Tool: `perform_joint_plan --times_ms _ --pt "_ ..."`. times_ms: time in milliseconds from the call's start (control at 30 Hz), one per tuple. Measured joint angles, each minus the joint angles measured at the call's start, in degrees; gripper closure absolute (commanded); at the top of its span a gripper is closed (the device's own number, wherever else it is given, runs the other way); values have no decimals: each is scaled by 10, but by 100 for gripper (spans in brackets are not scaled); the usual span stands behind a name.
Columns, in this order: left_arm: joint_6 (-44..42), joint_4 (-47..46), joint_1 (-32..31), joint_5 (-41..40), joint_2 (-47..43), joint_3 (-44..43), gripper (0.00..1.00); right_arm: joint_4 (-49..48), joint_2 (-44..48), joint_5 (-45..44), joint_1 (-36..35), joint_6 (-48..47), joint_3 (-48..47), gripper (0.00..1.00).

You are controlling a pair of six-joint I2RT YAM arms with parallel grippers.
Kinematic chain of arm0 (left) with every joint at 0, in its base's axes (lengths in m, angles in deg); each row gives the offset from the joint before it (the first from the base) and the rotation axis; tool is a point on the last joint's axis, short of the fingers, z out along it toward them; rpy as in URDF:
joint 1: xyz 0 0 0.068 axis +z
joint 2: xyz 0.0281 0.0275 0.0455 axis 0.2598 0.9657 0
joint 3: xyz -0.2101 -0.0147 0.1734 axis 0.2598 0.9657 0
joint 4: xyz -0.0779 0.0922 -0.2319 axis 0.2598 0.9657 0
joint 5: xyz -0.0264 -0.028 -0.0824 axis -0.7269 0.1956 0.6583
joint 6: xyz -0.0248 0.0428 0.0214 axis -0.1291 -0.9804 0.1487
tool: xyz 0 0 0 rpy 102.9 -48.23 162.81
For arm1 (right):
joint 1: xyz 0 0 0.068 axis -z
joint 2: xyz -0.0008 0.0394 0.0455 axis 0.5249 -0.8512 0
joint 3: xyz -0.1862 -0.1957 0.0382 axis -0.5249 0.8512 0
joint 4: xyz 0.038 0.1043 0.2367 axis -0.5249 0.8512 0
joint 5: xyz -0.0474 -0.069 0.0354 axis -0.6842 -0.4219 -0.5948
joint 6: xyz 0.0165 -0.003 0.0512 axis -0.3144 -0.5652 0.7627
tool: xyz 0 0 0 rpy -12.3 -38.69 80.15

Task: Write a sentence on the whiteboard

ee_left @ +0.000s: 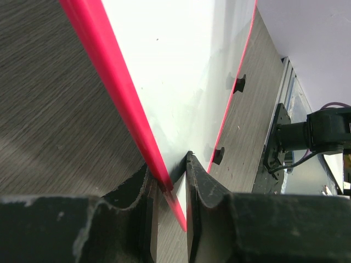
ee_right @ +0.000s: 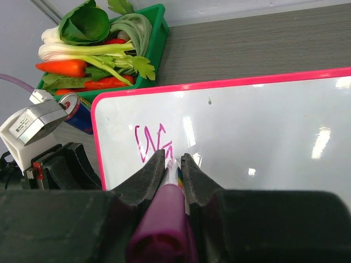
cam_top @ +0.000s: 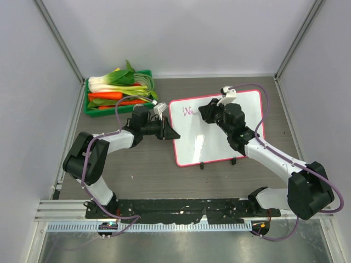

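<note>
Our left hand (ee_left: 172, 178) pinches the whiteboard (ee_left: 181, 66) by its frame. Our right hand (ee_right: 174, 163) grips a marker (ee_right: 162, 224) — tip just ahead, at the sentence (ee_right: 152, 143).

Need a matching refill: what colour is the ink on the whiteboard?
Pink-magenta writing, clearest in the right wrist view.

I see bare whiteboard (cam_top: 197, 142) right of the pink writing (cam_top: 188, 112) to pass over; the green crate (cam_top: 104, 113) stands near its far-left corner.
</note>
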Motion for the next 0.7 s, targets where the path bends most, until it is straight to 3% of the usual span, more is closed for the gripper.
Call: perform_joint_plan --times_ms 700 --pt "-3 0 -4 0 0 -2 100 0 1 -31 1 -1 -16 98"
